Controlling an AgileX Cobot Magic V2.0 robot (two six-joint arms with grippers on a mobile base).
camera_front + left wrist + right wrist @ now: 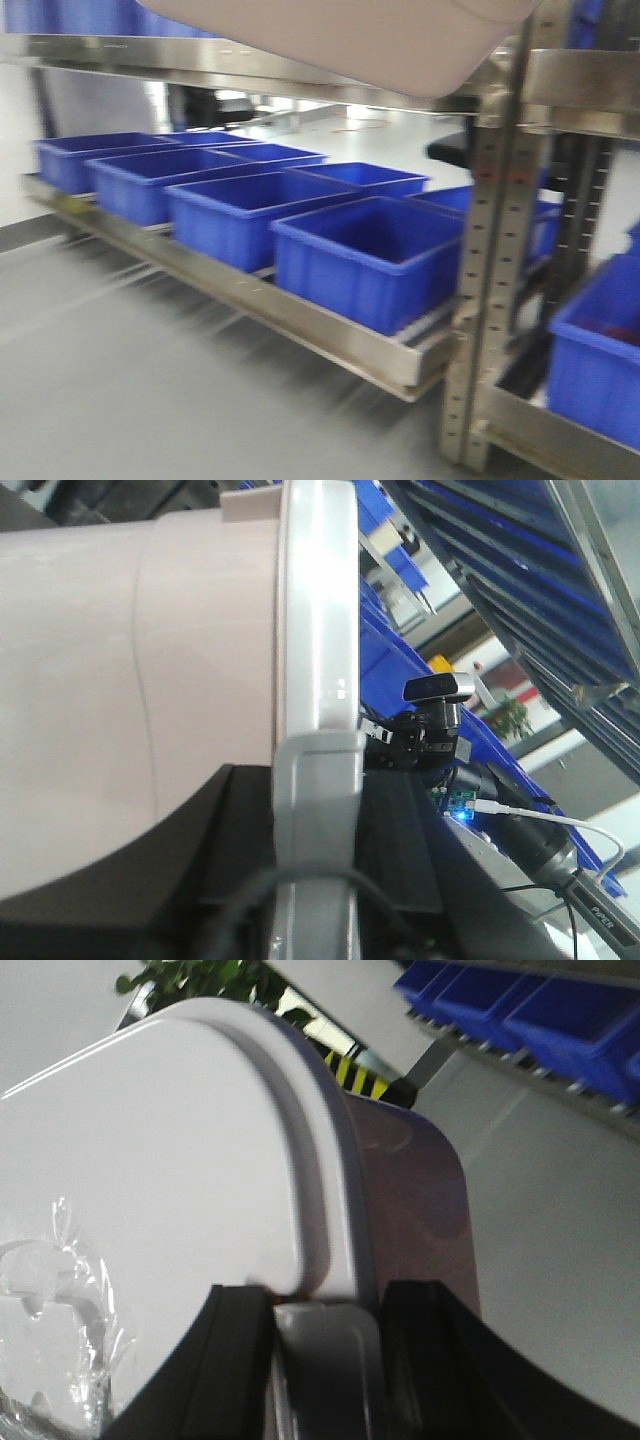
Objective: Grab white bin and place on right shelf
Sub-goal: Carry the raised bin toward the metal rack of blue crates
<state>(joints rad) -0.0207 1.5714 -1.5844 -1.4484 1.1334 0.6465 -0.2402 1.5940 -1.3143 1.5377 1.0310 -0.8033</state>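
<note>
The white bin [370, 40] hangs tilted at the top of the front view, pale pinkish, above the blue crates. In the left wrist view its side [110, 680] and white lid rim [315, 610] fill the left half of the frame. My left gripper [315, 780] is shut on the bin, black fingers [240, 860] on both sides of a grey latch. The right wrist view shows the white lid [150, 1160], and my right gripper [325, 1300] is shut on the grey latch at the bin's other end. The right shelf [585, 85] is the steel rack beyond the perforated upright [490, 250].
Several blue open crates [370, 255] sit in rows on the low steel shelf [300, 320] at left. Another blue crate [600, 350] stands on the lower right rack. Grey floor [150, 400] lies in front. The front view is blurred.
</note>
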